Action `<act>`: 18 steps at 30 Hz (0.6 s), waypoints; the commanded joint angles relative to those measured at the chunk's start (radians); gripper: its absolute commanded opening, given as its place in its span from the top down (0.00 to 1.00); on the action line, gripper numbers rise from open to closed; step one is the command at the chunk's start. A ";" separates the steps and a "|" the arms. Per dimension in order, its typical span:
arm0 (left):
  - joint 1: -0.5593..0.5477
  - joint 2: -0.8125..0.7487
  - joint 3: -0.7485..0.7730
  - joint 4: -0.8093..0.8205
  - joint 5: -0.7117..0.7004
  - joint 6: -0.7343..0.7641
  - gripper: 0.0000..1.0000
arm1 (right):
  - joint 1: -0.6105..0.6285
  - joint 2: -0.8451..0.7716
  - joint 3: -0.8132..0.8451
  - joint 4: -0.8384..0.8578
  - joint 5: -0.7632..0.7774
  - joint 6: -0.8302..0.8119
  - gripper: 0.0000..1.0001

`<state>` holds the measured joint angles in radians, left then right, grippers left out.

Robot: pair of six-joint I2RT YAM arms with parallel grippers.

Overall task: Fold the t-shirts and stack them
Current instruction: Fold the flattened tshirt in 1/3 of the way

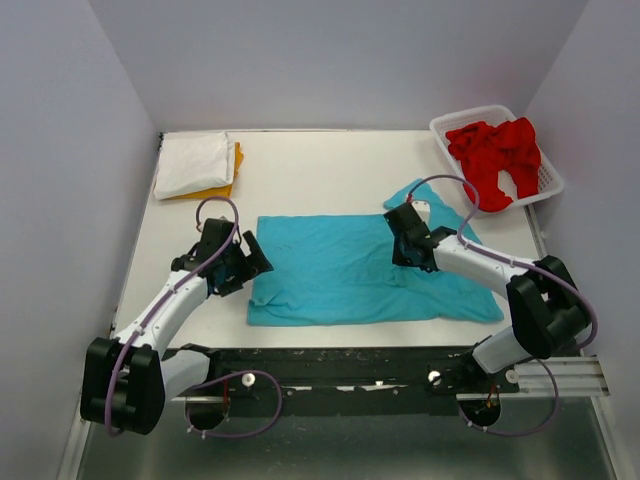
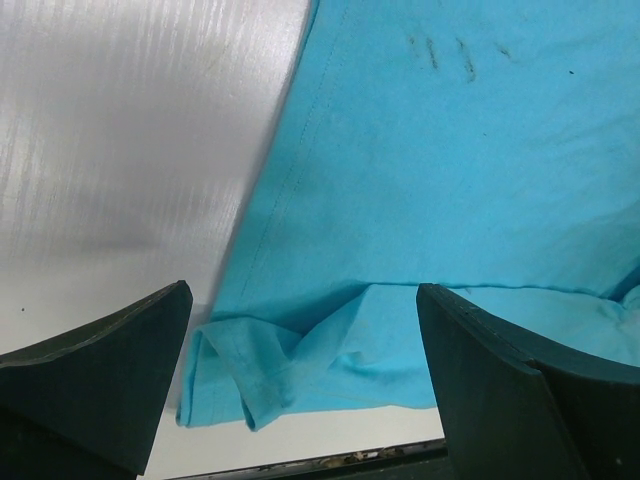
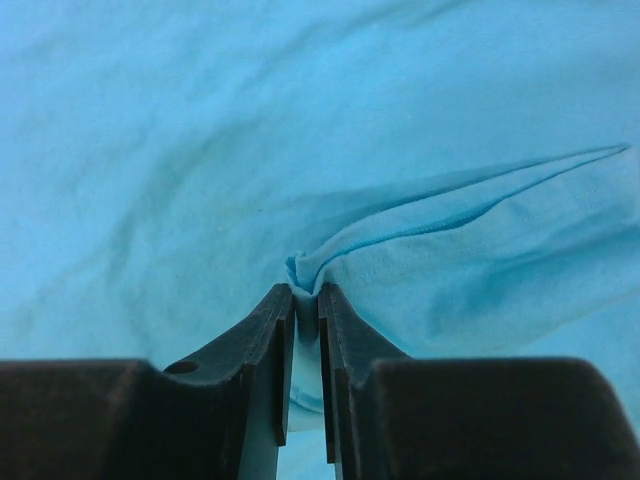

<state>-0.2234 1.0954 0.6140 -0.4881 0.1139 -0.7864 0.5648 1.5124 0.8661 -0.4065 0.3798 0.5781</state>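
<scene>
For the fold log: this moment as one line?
left gripper: open at turquoise t-shirt edge; right gripper: pinching its fold; white t-shirt on orange t-shirt; red t-shirts in basket

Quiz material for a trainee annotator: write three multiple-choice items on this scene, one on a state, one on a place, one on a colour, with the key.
1. The right gripper is: A. shut on a fold of the turquoise shirt; B. wide open above it; C. out of view.
2. The red shirts lie: A. at the table's near edge; B. in the white basket at the far right; C. on the left arm.
3. The shirt under the folded white shirt is: A. black; B. green; C. orange.
Key: 1 A, the right wrist view shows cloth pinched in its closed jaws. 2 B, the top view shows them heaped inside it. 3 C, an orange edge sticks out beneath.
</scene>
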 commanded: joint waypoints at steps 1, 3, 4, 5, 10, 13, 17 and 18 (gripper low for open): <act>0.017 0.017 0.054 0.017 0.031 0.024 0.01 | 0.019 0.034 0.011 0.048 -0.050 -0.046 0.75; 0.025 0.027 0.070 0.027 0.045 0.028 0.01 | 0.022 0.034 0.011 0.078 -0.060 -0.074 0.73; 0.029 0.033 0.082 0.032 0.049 0.029 0.01 | 0.023 0.030 0.008 0.101 -0.086 -0.102 0.71; 0.035 0.038 0.089 0.039 0.054 0.030 0.01 | 0.024 0.027 0.008 0.119 -0.109 -0.127 0.70; 0.079 0.100 0.145 0.100 0.095 0.036 0.01 | 0.026 0.009 -0.012 0.137 -0.218 -0.230 0.62; 0.103 0.193 0.212 0.108 0.097 0.041 0.01 | 0.026 -0.014 -0.014 0.122 -0.172 -0.226 0.30; 0.145 0.344 0.317 0.156 0.147 0.037 0.01 | 0.026 -0.110 -0.041 0.166 -0.064 -0.166 0.00; 0.152 0.391 0.340 0.171 0.145 0.025 0.01 | 0.026 -0.146 -0.053 0.189 -0.051 -0.150 0.00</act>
<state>-0.1112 1.3468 0.8604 -0.4000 0.2020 -0.7624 0.5835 1.4864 0.8482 -0.2951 0.2413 0.3927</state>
